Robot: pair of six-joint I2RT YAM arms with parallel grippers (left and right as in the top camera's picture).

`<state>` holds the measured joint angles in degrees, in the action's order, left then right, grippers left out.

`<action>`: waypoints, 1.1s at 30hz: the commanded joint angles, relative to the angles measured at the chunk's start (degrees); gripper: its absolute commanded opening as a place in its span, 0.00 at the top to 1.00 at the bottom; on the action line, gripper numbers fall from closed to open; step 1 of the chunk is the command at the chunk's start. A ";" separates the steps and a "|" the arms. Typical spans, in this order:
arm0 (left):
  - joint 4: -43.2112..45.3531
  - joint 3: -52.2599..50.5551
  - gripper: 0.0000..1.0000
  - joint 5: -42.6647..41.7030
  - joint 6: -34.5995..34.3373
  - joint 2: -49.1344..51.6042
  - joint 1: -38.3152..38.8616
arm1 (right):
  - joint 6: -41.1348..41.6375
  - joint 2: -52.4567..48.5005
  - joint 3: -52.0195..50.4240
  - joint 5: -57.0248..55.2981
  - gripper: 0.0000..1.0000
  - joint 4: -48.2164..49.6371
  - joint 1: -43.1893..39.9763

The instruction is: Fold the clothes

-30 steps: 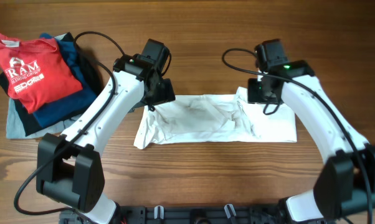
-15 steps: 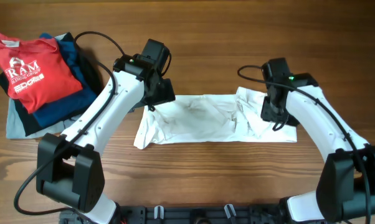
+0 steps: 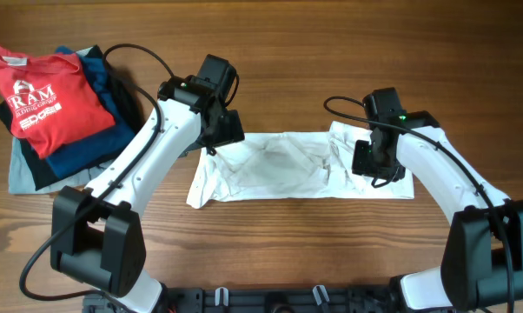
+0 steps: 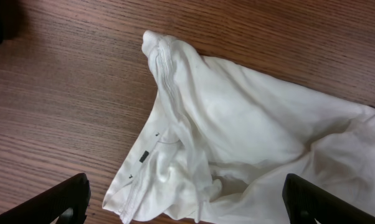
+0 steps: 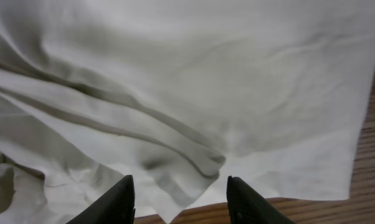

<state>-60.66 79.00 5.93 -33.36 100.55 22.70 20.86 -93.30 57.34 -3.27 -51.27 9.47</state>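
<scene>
The clothes, a white T-shirt (image 3: 279, 165), lie folded into a crumpled strip across the middle of the wooden table, with no lettering showing. My left gripper (image 3: 222, 130) hangs over the strip's far left corner, jaws wide open. In the left wrist view, the bunched hem (image 4: 169, 81) lies below and between the fingers (image 4: 63, 199), untouched. My right gripper (image 3: 366, 161) is low over the right part of the strip. Its jaws stand partly apart, and a loose fold of cloth (image 5: 194, 162) lies between the fingertips (image 5: 122, 199), not pinched.
A pile of other garments sits at the far left: a red T-shirt (image 3: 44, 100) with white lettering on top, dark blue (image 3: 96, 143) and grey (image 3: 23, 174) ones beneath. A black cable (image 3: 135, 56) loops near the pile. Bare wood surrounds the white strip.
My right gripper has moved from the shirt's far right edge toward the front and down over the cloth, then a little left. The left arm has stayed still.
</scene>
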 commanded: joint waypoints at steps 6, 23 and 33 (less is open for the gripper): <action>-0.07 -0.26 0.01 -0.52 -0.11 -0.37 -0.09 | 0.70 -0.35 -4.09 2.23 0.53 2.21 -0.02; -0.04 -0.26 0.01 -0.52 -0.11 -0.37 -0.09 | -0.52 -0.35 -4.61 3.15 0.89 7.98 -0.02; 0.00 -0.26 0.01 -0.52 -0.13 -0.37 -0.09 | -17.73 -0.35 -4.61 16.39 0.91 7.96 -0.02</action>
<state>-60.64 79.00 5.93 -33.36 100.55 22.70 12.73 -93.30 52.95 5.04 -43.57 9.47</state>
